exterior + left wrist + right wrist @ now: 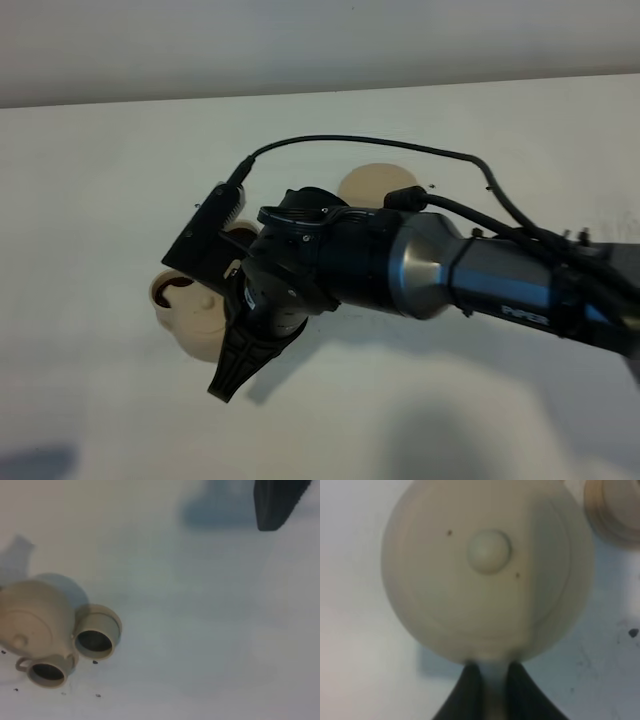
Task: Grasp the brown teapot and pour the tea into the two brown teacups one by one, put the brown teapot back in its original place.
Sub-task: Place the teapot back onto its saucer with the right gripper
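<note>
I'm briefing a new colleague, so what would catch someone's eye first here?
The big black right arm reaching across the white table, its gripper shut on the handle of the squat tan ceramic teapot. Right beside the pot sit two small tan teacups, with a round tan coaster behind the arm.

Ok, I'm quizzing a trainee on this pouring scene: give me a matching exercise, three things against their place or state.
Things:
1. brown teapot
2. round coaster
3. right gripper

Places or states:
A. jaws shut on a handle
B. behind the arm, no pot on it
C. right beside the two teacups

Pairs: 1-C, 2-B, 3-A
</note>
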### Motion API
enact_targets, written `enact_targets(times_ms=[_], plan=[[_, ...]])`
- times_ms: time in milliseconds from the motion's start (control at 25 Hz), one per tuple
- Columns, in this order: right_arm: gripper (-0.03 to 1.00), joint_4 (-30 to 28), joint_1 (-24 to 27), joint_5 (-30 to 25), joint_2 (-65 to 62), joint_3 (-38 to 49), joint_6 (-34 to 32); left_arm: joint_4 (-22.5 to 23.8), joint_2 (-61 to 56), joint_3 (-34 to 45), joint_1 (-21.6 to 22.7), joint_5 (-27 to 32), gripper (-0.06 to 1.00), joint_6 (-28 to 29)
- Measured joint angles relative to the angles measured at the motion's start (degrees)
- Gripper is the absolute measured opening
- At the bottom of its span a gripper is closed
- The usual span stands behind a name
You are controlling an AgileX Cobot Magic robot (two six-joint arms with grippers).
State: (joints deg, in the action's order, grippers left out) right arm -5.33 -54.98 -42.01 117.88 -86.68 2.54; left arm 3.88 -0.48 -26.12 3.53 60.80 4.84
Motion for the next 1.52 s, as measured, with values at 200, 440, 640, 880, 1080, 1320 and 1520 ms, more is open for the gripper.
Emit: enact_targets(times_ms=[200, 440, 640, 880, 1080, 1320, 1520], plan=[[0.1, 0.11, 1.66, 1.06, 3.05, 0.0, 0.0, 0.0, 0.0, 0.0, 0.0, 0.0, 0.43, 0.0], [0.1, 0.16, 2.1, -1.06, 1.15, 0.0, 0.0, 0.0, 0.0, 0.0, 0.0, 0.0, 0.43, 0.0], [0.1, 0.47, 3.73, -3.92, -4.86, 0.0, 0.14, 0.0, 0.0, 0.0, 0.0, 0.0, 0.43, 0.0], [0.1, 0.42, 13.65, -3.51, -7.04, 0.0, 0.26, 0.0, 0.0, 0.0, 0.0, 0.0, 0.43, 0.0], [0.1, 0.23, 22.02, -0.63, -6.8, 0.0, 0.19, 0.0, 0.0, 0.0, 0.0, 0.0, 0.43, 0.0], [0.1, 0.28, 26.33, 0.35, -2.92, 0.0, 0.19, 0.0, 0.0, 0.0, 0.0, 0.0, 0.43, 0.0], [0.1, 1.78, 26.26, 1.75, -0.87, 0.0, 0.83, 0.0, 0.0, 0.0, 0.0, 0.0, 0.43, 0.0]])
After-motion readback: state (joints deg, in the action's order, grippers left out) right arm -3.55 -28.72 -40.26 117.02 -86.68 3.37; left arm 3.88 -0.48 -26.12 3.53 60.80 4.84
